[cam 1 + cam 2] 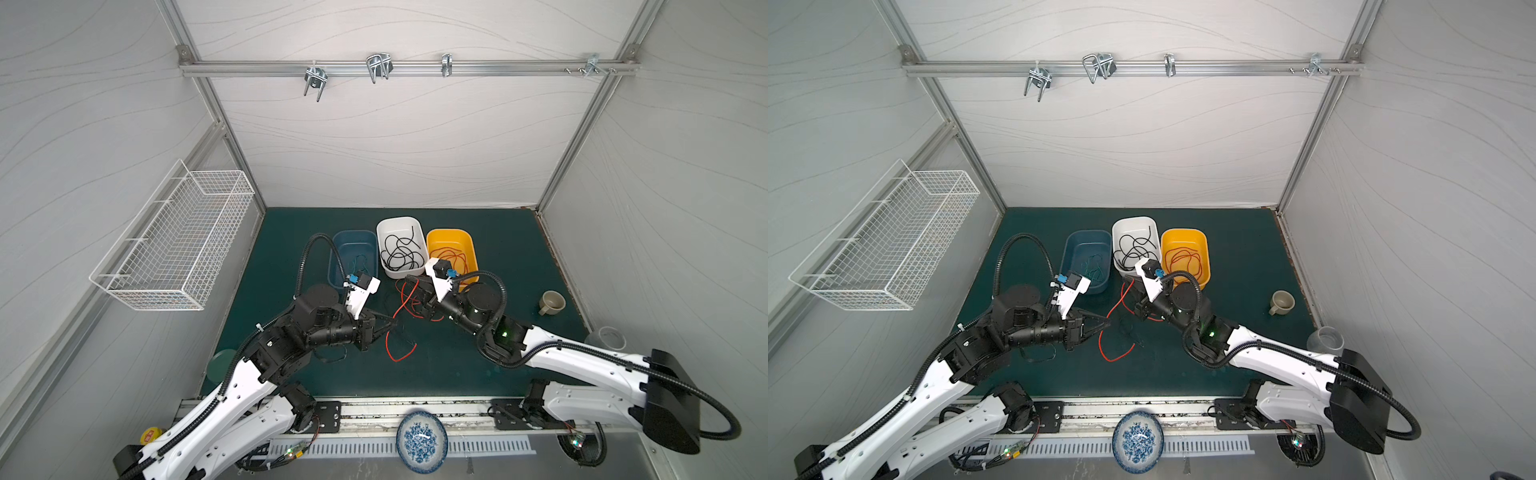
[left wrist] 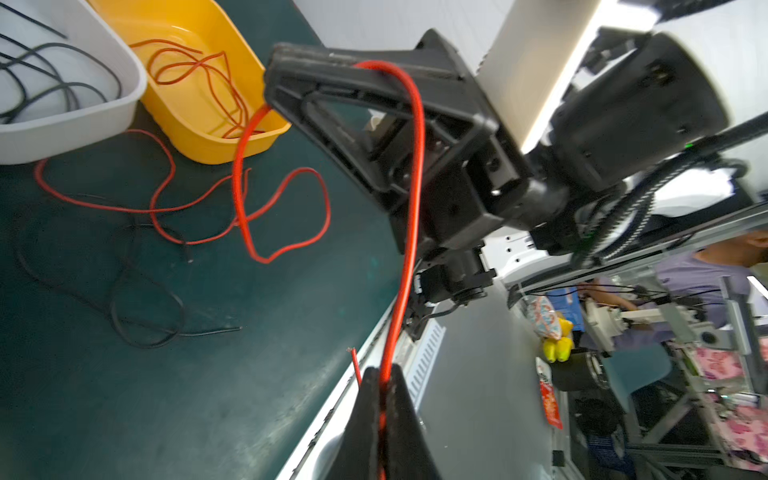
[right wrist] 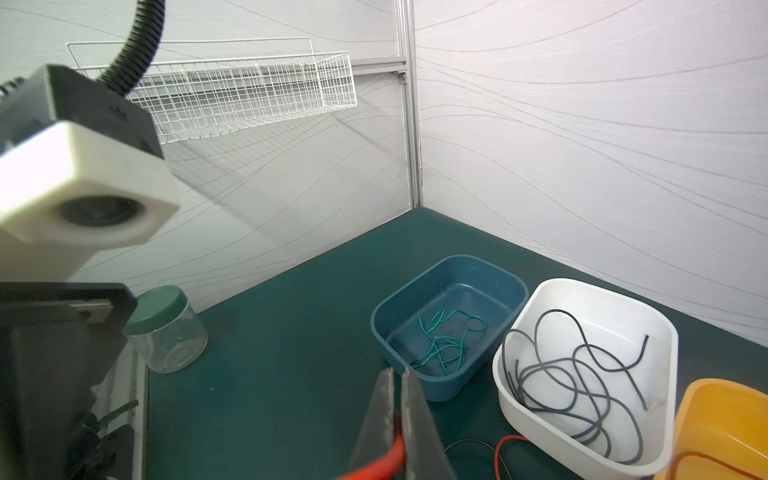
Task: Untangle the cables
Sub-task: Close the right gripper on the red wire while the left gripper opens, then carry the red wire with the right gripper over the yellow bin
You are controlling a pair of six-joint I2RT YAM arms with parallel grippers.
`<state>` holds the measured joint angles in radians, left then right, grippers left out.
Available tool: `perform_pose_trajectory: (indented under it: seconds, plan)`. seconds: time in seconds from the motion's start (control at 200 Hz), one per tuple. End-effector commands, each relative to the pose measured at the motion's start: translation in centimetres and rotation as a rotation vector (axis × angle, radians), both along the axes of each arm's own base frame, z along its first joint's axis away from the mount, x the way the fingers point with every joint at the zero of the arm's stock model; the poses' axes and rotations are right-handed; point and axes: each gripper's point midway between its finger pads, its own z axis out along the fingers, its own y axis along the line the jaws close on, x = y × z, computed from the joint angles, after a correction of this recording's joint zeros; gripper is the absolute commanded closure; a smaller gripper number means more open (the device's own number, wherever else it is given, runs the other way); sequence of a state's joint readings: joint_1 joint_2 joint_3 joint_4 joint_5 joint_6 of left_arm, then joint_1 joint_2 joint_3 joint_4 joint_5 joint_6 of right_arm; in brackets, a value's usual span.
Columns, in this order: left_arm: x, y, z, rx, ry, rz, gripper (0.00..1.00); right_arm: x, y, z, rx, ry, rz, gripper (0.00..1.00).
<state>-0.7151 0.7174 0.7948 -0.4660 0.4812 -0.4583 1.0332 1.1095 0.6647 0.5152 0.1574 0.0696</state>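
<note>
- A red cable [image 2: 419,137] is arching in front of the white tub [image 1: 379,245], with the left hand [image 2: 382,376] and right hand [image 3: 397,376] pinching it and slack looping on the desk [image 1: 478,353].
- A thin black cable [image 2: 208,332] is lying coiled there too.
- Black cables [image 1: 400,254] are lying tangled inside the tub, teal ones [image 3: 444,345] left of it and red ones [image 1: 451,255] right.

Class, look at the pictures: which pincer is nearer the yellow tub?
Right. The right pincer is just beside the near corner of the yellow tub. The left pincer is farther off, closer to the robot's base.

arm shells [image 1: 582,357] white | joints [image 1: 320,297] black | hoses [image 1: 1021,236] black, corrugated
</note>
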Motion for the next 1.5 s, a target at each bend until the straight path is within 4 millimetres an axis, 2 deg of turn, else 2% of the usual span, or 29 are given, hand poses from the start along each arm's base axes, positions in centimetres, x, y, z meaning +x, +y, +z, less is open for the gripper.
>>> perform_pose_trajectory:
  seconds: [0.0, 0.095, 0.275, 0.465, 0.545, 0.655, 0.83, 1.04, 1.24, 1.495]
  plan:
    - [1.0, 0.8, 0.4, 0.091, -0.085, 0.023, 0.79, 0.2, -1.2, 0.8, -0.022, -0.044, -0.05, 1.0]
    - [1.8, 1.2, -0.2, 0.159, -0.12, 0.038, 0.65, 0.3, -1.9, 1.1, -0.038, -0.055, -0.074, 1.0]
    - [4.8, 3.9, -1.1, 0.336, -0.235, 0.185, 0.52, 1.8, -3.9, 1.2, -0.089, -0.044, -0.164, 1.0]
    - [7.9, 8.4, -2.1, 0.462, -0.345, 0.463, 0.44, 5.7, -7.8, 0.9, -0.108, 0.074, -0.32, 1.0]
    - [8.4, 9.9, -2.9, 0.495, -0.364, 0.54, 0.42, 7.4, -9.2, 1.0, -0.107, 0.13, -0.379, 1.0]
    - [8.6, 11.0, -3.5, 0.524, -0.373, 0.588, 0.41, 10.0, -11.0, 0.7, -0.113, 0.205, -0.465, 1.0]
    - [8.7, 11.4, -4.1, 0.551, -0.363, 0.612, 0.4, 14.6, -13.4, -0.1, -0.095, 0.29, -0.595, 1.0]
    - [8.9, 11.4, -4.9, 0.581, -0.345, 0.606, 0.4, 19.3, -14.0, -1.7, -0.077, 0.334, -0.655, 1.0]
    - [8.9, 11.1, -5.2, 0.581, -0.339, 0.592, 0.4, 22.6, -13.7, -2.6, -0.083, 0.303, -0.687, 1.0]
    - [8.9, 11.1, -5.5, 0.588, -0.339, 0.588, 0.4, 25.6, -14.0, -6.0, -0.108, 0.331, -0.705, 1.0]
